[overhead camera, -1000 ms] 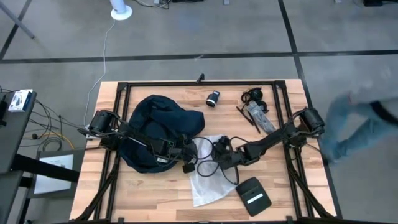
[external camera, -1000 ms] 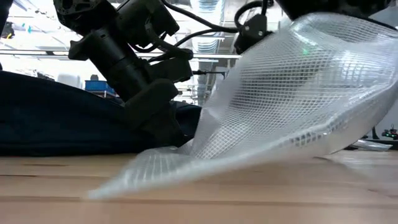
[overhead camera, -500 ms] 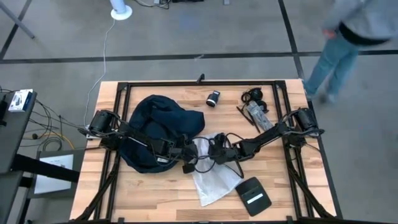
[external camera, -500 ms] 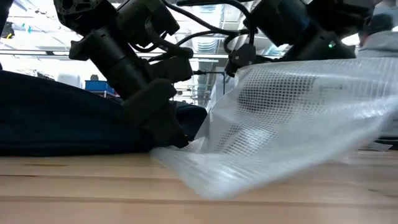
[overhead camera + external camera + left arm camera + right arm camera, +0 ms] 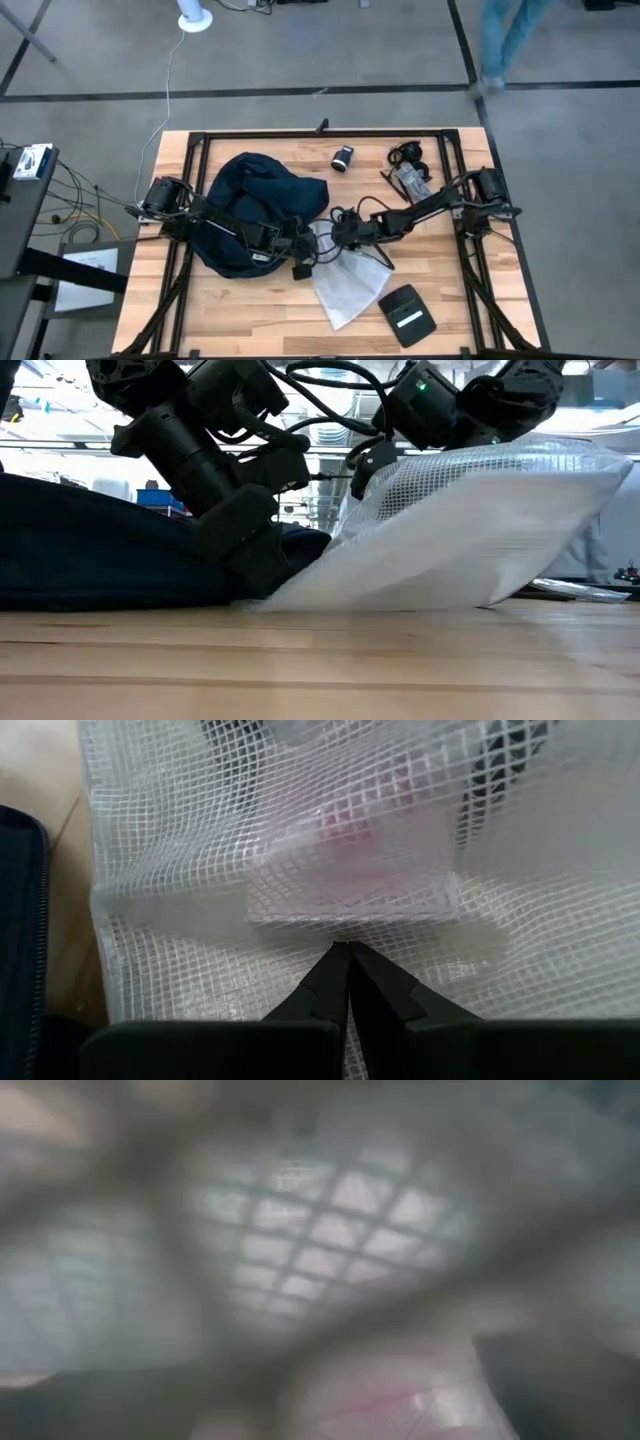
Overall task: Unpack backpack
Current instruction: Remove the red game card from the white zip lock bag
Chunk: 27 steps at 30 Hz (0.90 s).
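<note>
The backpack point(image 5: 258, 207) lies slumped on the left half of the counter point(image 5: 240, 320), its open edge turned toward the middle. Just beside that edge the left gripper point(image 5: 348, 960) rests low with its fingers pressed together, their tips against the clear mesh bag point(image 5: 345, 280); whether a fold of mesh is pinched between them cannot be told. The mesh bag sprawls from the backpack's mouth toward the front right, with the small black pouch point(image 5: 407, 315) just beyond its corner. The right gripper point(image 5: 342, 232) sits at the bag's upper end, touching it; its fingers are hidden. To do this step well, I judge the bag should be drawn right, clear of the backpack, while the left arm steadies the backpack.
</note>
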Each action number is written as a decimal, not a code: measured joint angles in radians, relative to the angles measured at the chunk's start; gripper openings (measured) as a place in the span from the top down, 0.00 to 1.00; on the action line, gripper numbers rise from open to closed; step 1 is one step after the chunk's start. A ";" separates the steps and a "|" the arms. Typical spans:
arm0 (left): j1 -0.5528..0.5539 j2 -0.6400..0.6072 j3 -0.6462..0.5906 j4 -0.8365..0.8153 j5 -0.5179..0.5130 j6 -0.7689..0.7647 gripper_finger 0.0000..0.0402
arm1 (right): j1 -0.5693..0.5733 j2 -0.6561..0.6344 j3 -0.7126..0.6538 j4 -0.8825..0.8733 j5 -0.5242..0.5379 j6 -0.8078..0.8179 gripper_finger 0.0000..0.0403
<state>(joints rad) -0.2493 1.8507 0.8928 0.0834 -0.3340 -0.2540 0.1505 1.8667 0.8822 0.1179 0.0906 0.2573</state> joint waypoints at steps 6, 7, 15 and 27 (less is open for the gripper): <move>0.000 0.000 0.001 -0.011 0.000 0.007 1.00 | 0.043 -0.002 0.002 -0.036 -0.003 0.008 0.01; 0.000 0.000 0.001 -0.015 0.000 0.007 1.00 | 0.056 -0.002 0.001 -0.039 -0.003 0.009 0.01; 0.003 0.000 0.002 -0.020 -0.001 0.006 1.00 | 0.160 0.001 -0.001 -0.080 0.194 0.050 0.10; 0.011 0.000 0.002 -0.021 -0.001 0.005 1.00 | 0.190 -0.010 -0.003 -0.085 0.201 0.143 0.25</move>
<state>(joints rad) -0.2379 1.8507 0.8944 0.0623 -0.3354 -0.2485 0.3401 1.8571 0.8791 0.0326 0.2920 0.4001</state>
